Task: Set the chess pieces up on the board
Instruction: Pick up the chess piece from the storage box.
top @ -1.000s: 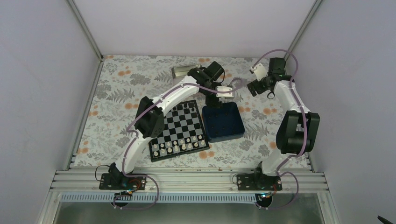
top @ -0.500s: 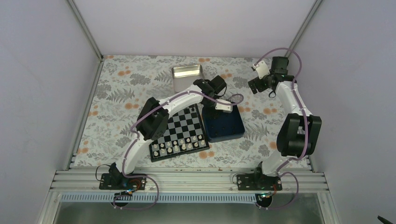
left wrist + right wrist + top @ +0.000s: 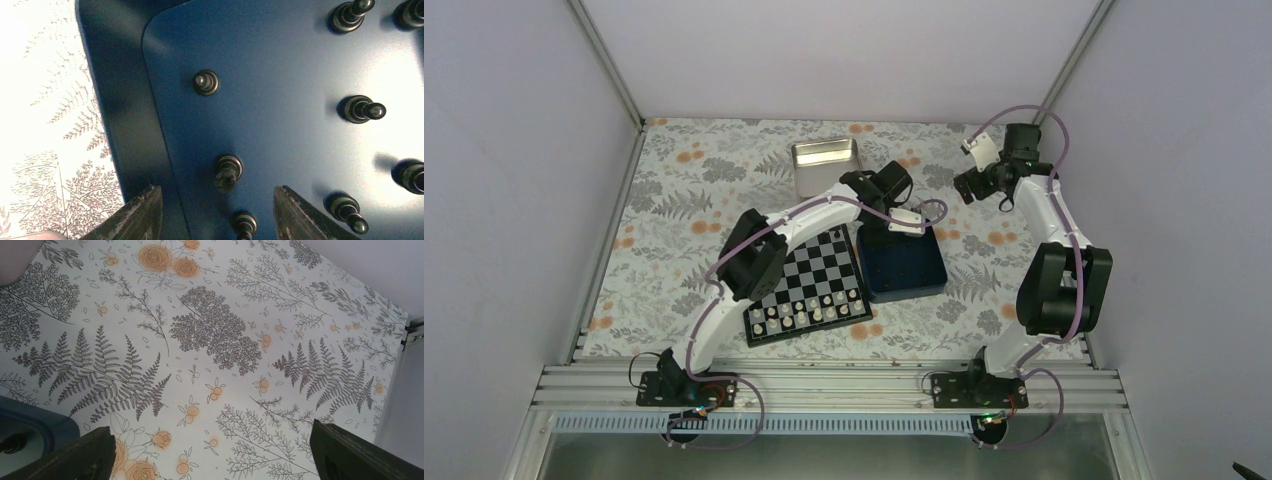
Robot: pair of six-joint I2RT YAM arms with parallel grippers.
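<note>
Several black chess pieces (image 3: 362, 109) stand on the floor of a navy blue box (image 3: 924, 275) just right of the board (image 3: 809, 262). My left gripper (image 3: 220, 202) hangs open over the box's far-left corner (image 3: 887, 226). A black piece with a crown-like top (image 3: 228, 172) stands just ahead of the gap between its fingers, untouched, and another (image 3: 243, 224) sits lower between them. Cream-white pieces (image 3: 809, 312) fill the board's two near rows. My right gripper (image 3: 215, 450) is open and empty over the floral cloth at the far right (image 3: 976, 178).
A shiny metal tin (image 3: 825, 160) lies at the back, beyond the left arm. The box's dark wall (image 3: 125, 125) runs close by the left finger (image 3: 142, 215). A corner of the blue box (image 3: 30, 425) shows in the right wrist view.
My left gripper has moved down over the blue box, uncovering the tin, and its jaws have narrowed somewhat. The right arm has barely shifted.
</note>
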